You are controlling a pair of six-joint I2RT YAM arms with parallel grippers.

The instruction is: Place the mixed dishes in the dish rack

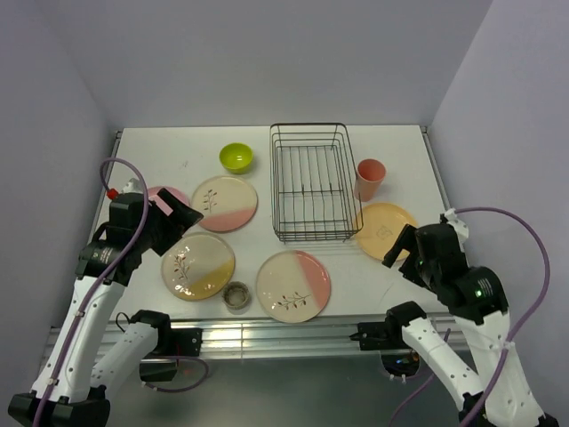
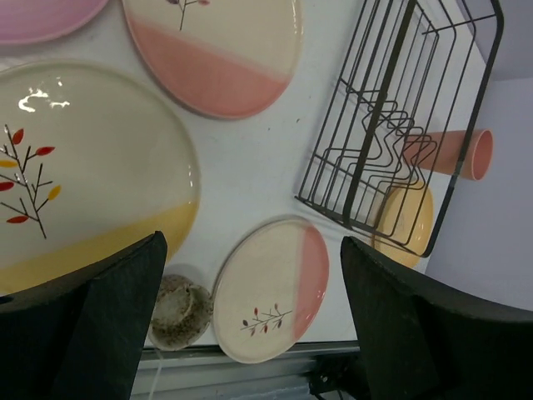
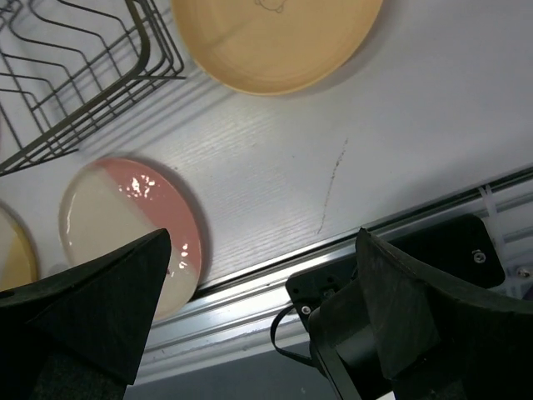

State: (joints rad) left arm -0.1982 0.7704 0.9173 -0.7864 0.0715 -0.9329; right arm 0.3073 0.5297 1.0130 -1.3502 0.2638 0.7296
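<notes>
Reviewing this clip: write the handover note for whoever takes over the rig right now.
Left gripper: fingers open, empty, by the cream-and-yellow plate. Right gripper: fingers open, empty, by the orange-yellow plate.
Dish rack: empty, mid-table. To its left: green bowl, far cream-and-pink plate, pink plate, grey cup; in front: near cream-and-pink plate; right: tumbler.
Done: nothing loaded. Left: all eight dishes.

Black wire rack [image 1: 311, 187], lime bowl [image 1: 236, 157], salmon tumbler [image 1: 369, 179], orange-yellow plate [image 1: 385, 229]
</notes>
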